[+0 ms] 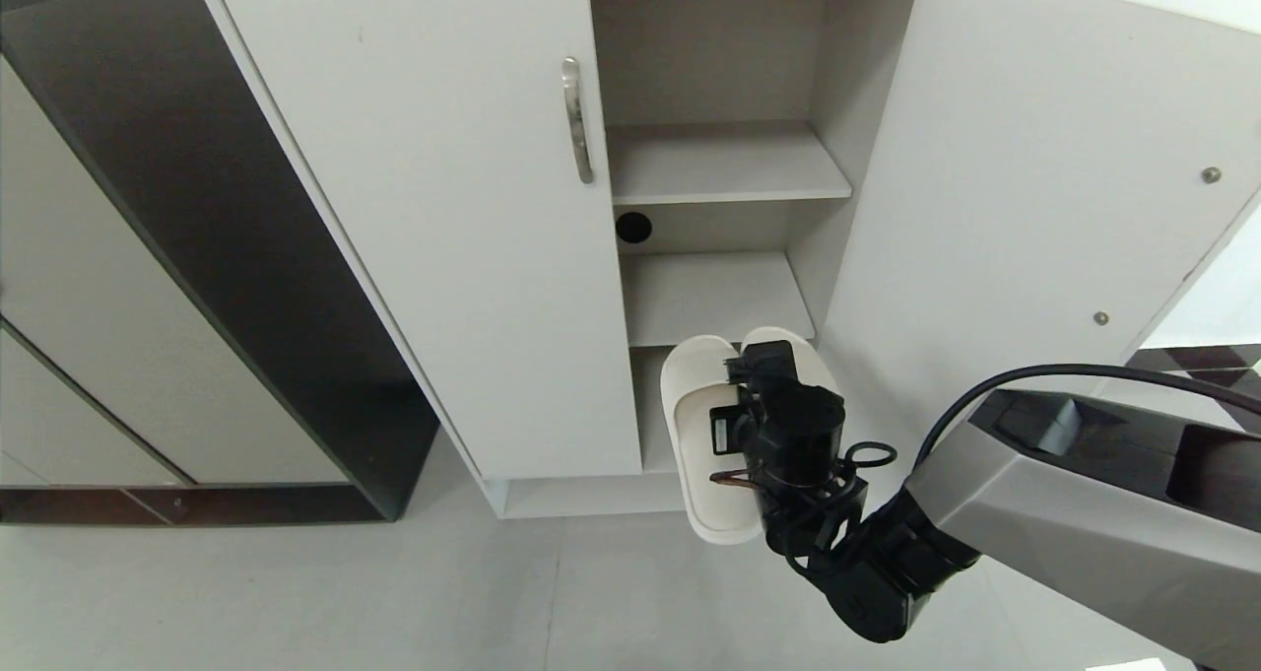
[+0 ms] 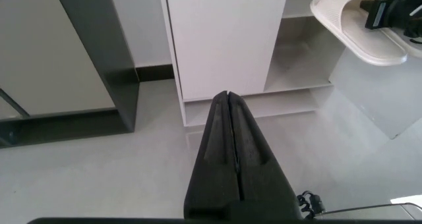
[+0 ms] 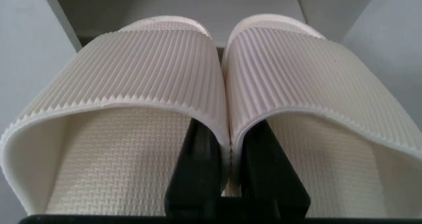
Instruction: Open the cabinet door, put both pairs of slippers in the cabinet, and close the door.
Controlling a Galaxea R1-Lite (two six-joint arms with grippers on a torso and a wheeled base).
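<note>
A pair of cream slippers [image 1: 699,425] hangs in front of the open cabinet's lowest compartment, toes toward the cabinet. My right gripper [image 1: 754,375] is shut on the pair, one finger inside each slipper, pinching the two inner strap edges together [image 3: 226,135]. The slippers [image 2: 359,26] sit just above floor level outside the bottom shelf [image 2: 290,72]. The cabinet's right door [image 1: 1025,198] stands wide open; the left door [image 1: 453,218] with its metal handle [image 1: 577,119] is closed. My left gripper [image 2: 228,95] is shut and empty, held low over the floor facing the cabinet base.
Three white shelves [image 1: 724,164] show inside the open half, bare, with a round hole [image 1: 633,227] in the back panel. A dark panel [image 1: 217,228] and pale wall units stand left of the cabinet. Grey floor [image 1: 345,592] spreads in front.
</note>
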